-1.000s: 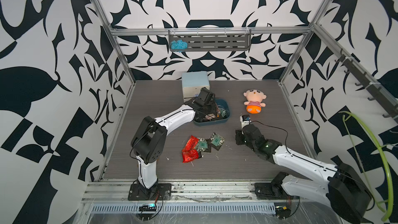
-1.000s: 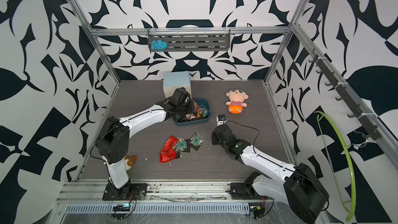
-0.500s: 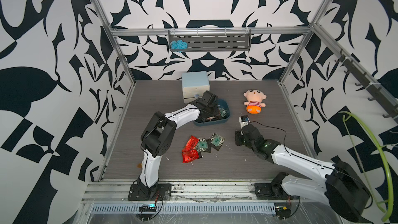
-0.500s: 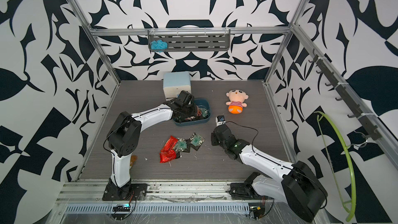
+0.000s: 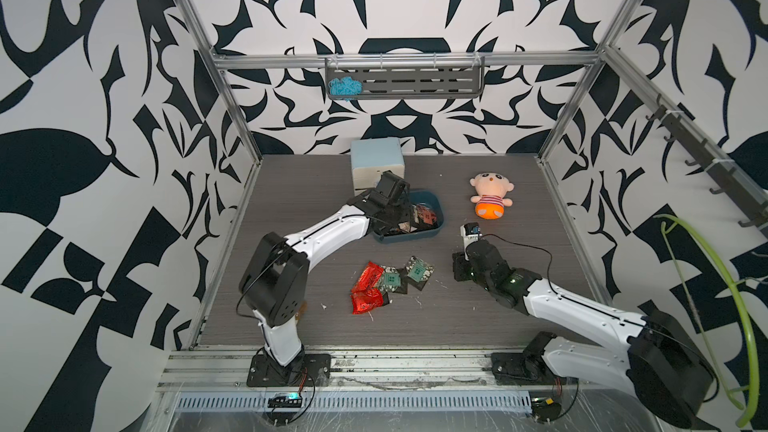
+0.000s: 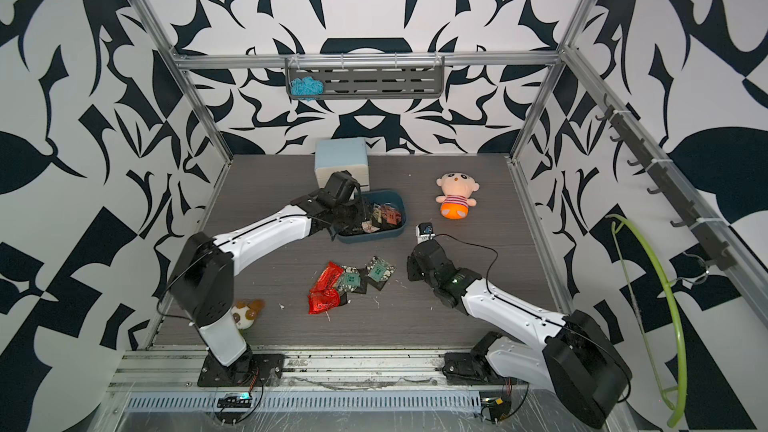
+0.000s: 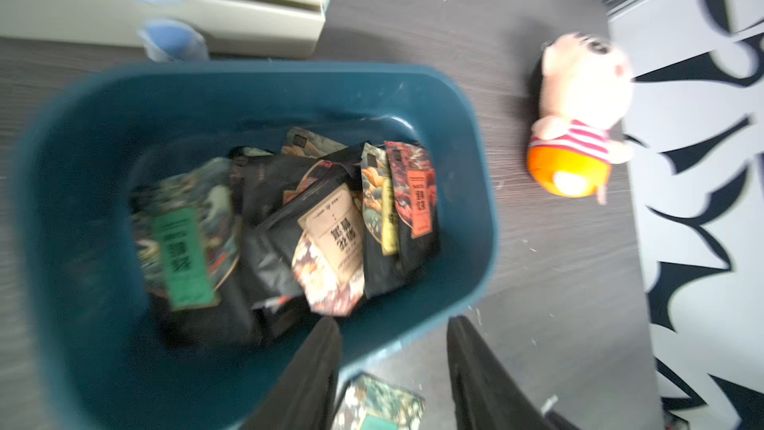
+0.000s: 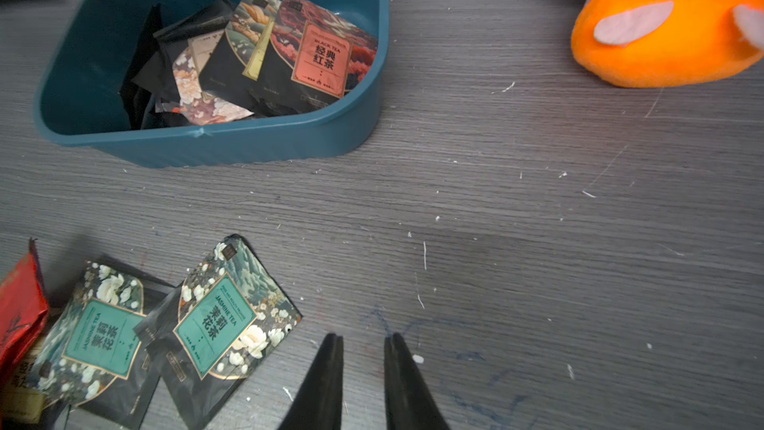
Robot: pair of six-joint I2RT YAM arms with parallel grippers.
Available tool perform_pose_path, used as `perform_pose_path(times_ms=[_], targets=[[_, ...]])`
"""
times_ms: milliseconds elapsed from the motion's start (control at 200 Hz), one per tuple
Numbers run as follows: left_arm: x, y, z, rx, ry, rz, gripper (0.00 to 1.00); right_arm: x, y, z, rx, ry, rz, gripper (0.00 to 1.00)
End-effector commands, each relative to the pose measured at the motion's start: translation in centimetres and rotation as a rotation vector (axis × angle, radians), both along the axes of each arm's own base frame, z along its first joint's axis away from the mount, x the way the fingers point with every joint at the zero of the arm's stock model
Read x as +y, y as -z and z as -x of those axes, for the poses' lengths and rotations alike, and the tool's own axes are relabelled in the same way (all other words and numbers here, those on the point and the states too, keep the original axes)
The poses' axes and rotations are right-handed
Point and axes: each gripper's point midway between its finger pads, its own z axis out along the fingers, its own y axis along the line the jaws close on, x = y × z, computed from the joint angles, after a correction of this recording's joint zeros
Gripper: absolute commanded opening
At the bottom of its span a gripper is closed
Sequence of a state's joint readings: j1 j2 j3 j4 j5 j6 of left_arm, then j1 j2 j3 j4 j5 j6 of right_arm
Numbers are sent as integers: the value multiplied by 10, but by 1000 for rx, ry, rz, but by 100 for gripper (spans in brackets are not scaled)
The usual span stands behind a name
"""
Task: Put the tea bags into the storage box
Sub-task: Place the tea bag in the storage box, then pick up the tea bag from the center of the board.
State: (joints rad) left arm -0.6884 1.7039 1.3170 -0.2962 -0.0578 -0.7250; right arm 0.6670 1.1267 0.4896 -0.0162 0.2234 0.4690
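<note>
The storage box (image 5: 411,237) (image 6: 374,237) is a dark teal tray at mid-table, and several tea bags (image 7: 330,221) (image 8: 264,55) lie jumbled inside it. One of them carries a green label (image 7: 182,254). My left gripper (image 5: 395,218) (image 7: 395,324) hangs open over the box's near rim, nothing between its fingers. On the table in front lie two red tea bags (image 5: 366,290) (image 6: 325,288) and two teal-labelled ones (image 5: 417,270) (image 8: 211,320). My right gripper (image 5: 458,272) (image 8: 364,345) sits low just right of those, jaws a little apart and empty.
A pale blue drawer cabinet (image 5: 376,160) stands right behind the box. A plush doll (image 5: 490,197) with an orange body lies to the box's right. A small plush (image 6: 245,313) rests by the left arm's base. A wall shelf (image 5: 415,83) holds blue yarn.
My left gripper's jaws have come apart above the box, and the left arm's elbow has swung away from the table's middle. The right arm has hardly moved.
</note>
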Motion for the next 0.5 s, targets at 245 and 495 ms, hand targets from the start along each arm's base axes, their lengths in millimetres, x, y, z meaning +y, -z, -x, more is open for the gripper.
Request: perform_pose_path(times_ms=[245,495], targets=[[21,2,91,10,63,10,48,23,-6,-1,2,-83,-89,23],[24,40,132,72,51,48,50,37,5,0,54,-139,-97,22]])
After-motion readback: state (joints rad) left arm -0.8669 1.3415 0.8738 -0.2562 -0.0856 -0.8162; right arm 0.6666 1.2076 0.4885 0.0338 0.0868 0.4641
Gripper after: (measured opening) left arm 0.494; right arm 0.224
